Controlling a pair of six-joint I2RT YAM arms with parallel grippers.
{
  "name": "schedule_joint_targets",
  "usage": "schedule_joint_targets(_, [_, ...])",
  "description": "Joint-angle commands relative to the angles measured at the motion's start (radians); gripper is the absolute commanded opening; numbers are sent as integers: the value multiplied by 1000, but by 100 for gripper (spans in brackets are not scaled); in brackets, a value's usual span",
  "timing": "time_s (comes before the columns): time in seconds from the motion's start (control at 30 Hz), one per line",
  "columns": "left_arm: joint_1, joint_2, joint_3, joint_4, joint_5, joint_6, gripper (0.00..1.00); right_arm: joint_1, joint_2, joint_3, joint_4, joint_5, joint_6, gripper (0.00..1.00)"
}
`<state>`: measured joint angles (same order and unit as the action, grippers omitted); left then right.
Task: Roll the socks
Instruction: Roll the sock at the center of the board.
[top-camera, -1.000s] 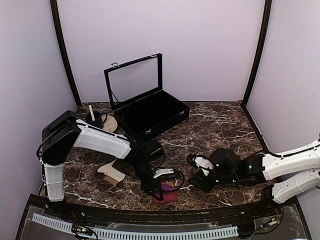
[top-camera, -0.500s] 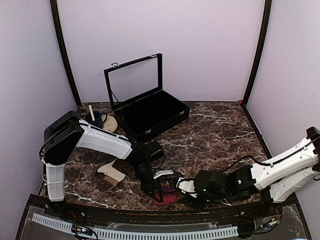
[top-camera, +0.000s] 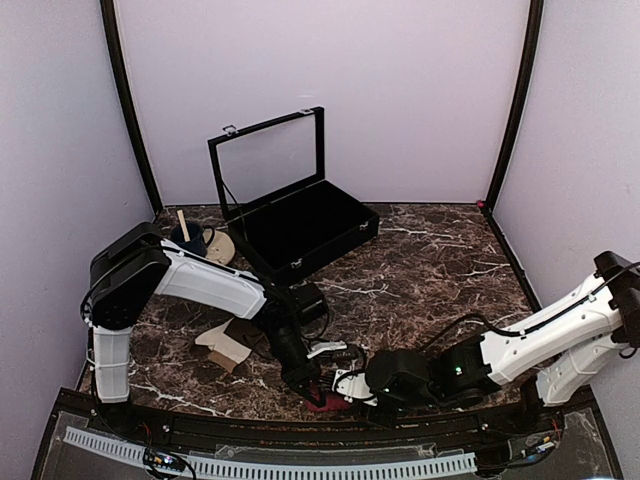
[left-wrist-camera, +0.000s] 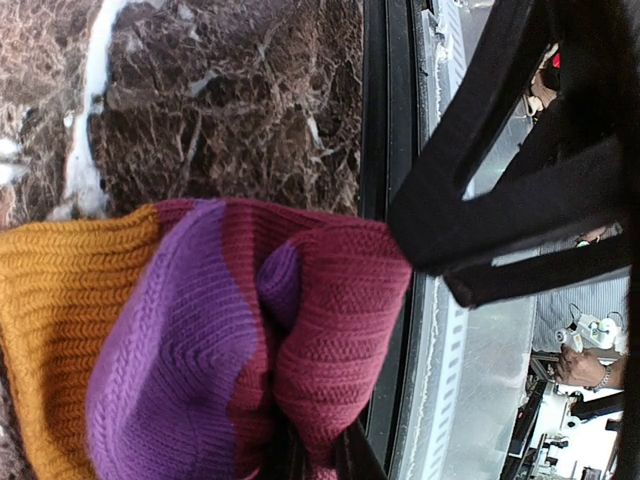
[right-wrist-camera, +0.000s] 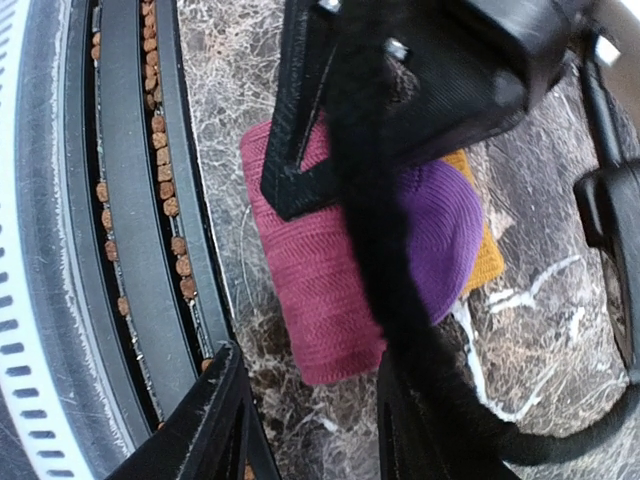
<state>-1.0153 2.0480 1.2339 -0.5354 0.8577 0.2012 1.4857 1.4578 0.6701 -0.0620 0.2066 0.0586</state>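
The pink sock (right-wrist-camera: 320, 290) lay bunched on the desk (top-camera: 430, 260) at the middle of the near edge, just beside the black rail that ran along that edge. The sock carried a purple patch and an orange ribbed band. Its pink end pointed toward the rail.

The left gripper (left-wrist-camera: 320, 460) was pressed together on a gathered fold of the pink sock. In the left wrist view the knit drew into a tight pucker where the fingers met.

The right gripper (right-wrist-camera: 305, 360) was low over the desk, just right of the sock. Its fingers stood spread, and the near corner of the sock lay at the gap between them. No contact between these fingers and the cloth could be confirmed.

The cream sock (top-camera: 222, 348) lay flat and limp near the left edge, well apart from both grippers.

An open black case (top-camera: 300, 225) stood toward the far edge with its lid raised. A blue cup (top-camera: 190, 238) sat near the far left corner, with a saucer (top-camera: 220, 247) beside it.
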Motion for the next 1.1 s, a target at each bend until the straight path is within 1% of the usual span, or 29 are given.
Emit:
schedule_joint_targets(0.0, [-5,54,-21,-86,-88,6,0,11,42,45,19,4,-57,41])
schedule_joint_targets(0.27, [-5,56,-21,-90,-82,14,0,6,102,70,36,22,-101,40])
schedule_joint_targets(0.47, [-3,60,-20,-93,-76,20,0,-9,127,75,42,-2,-111,36])
schedule_joint_targets(0.6, [-2,64,-18,-90,-74,16,0,-19,141,77,38,-21,-115,29])
schedule_joint_targets(0.67, [-1,63,-18,-86,-74,13,1,-25,163,80,31,-33,-117,22])
schedule_joint_targets(0.77, [4,64,-19,-76,-70,-7,6,-32,176,80,20,-56,-113,12])
schedule_joint_targets(0.87, [12,64,-22,-61,-67,-31,11,-38,187,76,12,-71,-107,5])
schedule_joint_targets(0.97, [18,62,-25,-47,-71,-53,14,-46,189,69,10,-84,-95,0])
schedule_joint_targets(1.07, [29,48,-38,-21,-77,-90,17,-53,187,65,1,-100,-84,0])
